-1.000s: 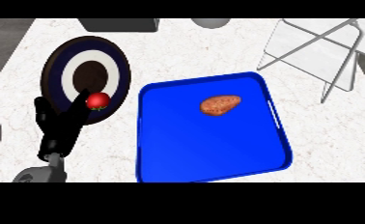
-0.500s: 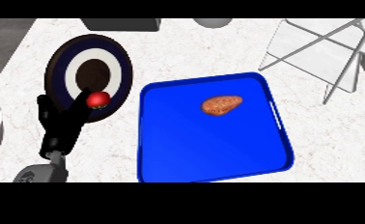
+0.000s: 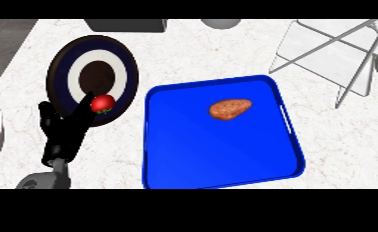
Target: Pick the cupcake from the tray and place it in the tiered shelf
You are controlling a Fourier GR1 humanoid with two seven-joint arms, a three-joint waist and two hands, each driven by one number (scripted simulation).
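White marbled counter [image 3: 221, 51] filled the head view, faint grey veining all over. Blue tray [image 3: 184, 166] sat near the counter's front edge, right of centre, raised rim, slightly skewed. The cupcake [image 3: 229, 109], a brownish lumpy thing, lay in the tray's far half, right of its middle, touching nothing else. Tiered shelf [image 3: 332, 56], white wire frame with a pale panel, stood at the counter's far right corner, well apart from the cupcake, just beyond the tray's far right corner. Round plate [image 3: 122, 68] with dark rim, white ring and dark centre sat toward the counter's left side, just beside the tray's far left corner. Small red fruit [image 3: 102, 103] with a green bit rested on the plate's near rim. Left hand [image 3: 63, 133] was at the counter's front left, black fingers up and relaxed, holding nothing; fingertips overlapped the plate's near rim next to the red fruit, contact unclear. Right hand didn't show. A dark grey block [image 3: 125, 24] and a grey rounded object [image 3: 221, 23] were cut off at the counter's far edge. Darker grey strip at the far left corner.
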